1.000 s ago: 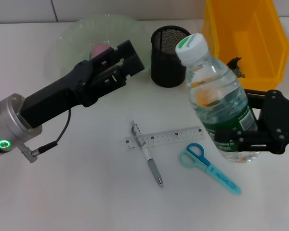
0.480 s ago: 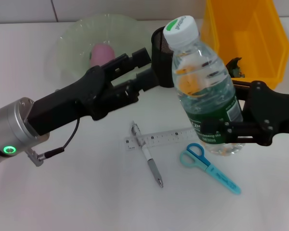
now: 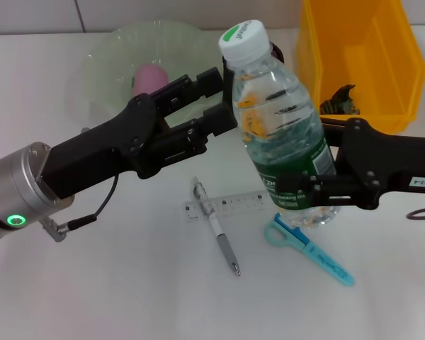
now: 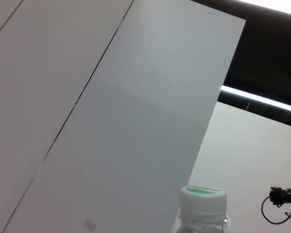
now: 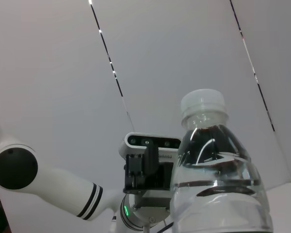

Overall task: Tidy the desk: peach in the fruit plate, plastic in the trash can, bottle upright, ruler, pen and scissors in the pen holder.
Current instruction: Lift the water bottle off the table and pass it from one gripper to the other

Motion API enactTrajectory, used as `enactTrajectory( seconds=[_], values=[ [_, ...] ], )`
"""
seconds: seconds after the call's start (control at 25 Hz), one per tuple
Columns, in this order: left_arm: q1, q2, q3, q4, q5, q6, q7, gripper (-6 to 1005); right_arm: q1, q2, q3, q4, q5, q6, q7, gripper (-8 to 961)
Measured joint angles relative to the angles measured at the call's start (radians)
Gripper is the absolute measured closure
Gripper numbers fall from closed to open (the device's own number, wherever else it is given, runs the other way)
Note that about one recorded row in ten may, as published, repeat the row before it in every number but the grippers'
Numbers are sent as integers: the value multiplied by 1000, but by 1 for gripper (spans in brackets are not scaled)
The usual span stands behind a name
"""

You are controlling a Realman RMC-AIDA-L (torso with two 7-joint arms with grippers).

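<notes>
Holding the bottle (image 3: 283, 134) off the worktop (image 3: 113, 283), the right pincer (image 3: 319, 195) is clenched around its green-label band, cap tilted toward the robot's left; the left pincer (image 3: 216, 103) sits just beside the bottle's shoulder with jaws released, not gripping anything. Main risk: the bottle is part full and held low on the body, so the top-heavy mass could swing or slip in the grip if the arm turns fast; set down tilted, it would likely tip rather than stand. Second risk: the two arms are close, so a handover or reposition could knock the left fingers against the bottle. Directly below the bottle lie the scissors (image 3: 308, 244), the ruler (image 3: 227, 205) and the pen (image 3: 218, 234), pen crossing the ruler, so a straight descent would land on them; a bare patch of worktop has to be picked instead. The pen holder (image 3: 230, 64) is mostly hidden behind bottle and left pincer and stands in the way of any move toward the back. The peach (image 3: 149, 76) is already in the fruit plate (image 3: 99, 64); the plastic (image 3: 340, 99) shows dark inside the trash can (image 3: 404, 64)
</notes>
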Motion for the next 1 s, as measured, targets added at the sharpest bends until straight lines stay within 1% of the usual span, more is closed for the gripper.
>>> enactTrajectory(
  seconds=[0.12,0.2,0.24,0.32,1.0],
  values=[
    [-1,0,-1,0,0,1,0,284,10,-1,-16,15,-1,15,-2,190],
    [-12,0,-3,-4,-2,1,1,284,17,-1,-77,20,0,48,-4,190],
    [-12,0,-3,-4,-2,1,1,285,17,-1,-77,20,0,48,-4,190],
    [-15,0,-3,-6,-2,1,1,285,26,1,-111,21,2,65,-3,190],
    [-44,0,-7,-43,-15,-8,1,289,56,4,-126,61,7,69,0,188]
  ],
)
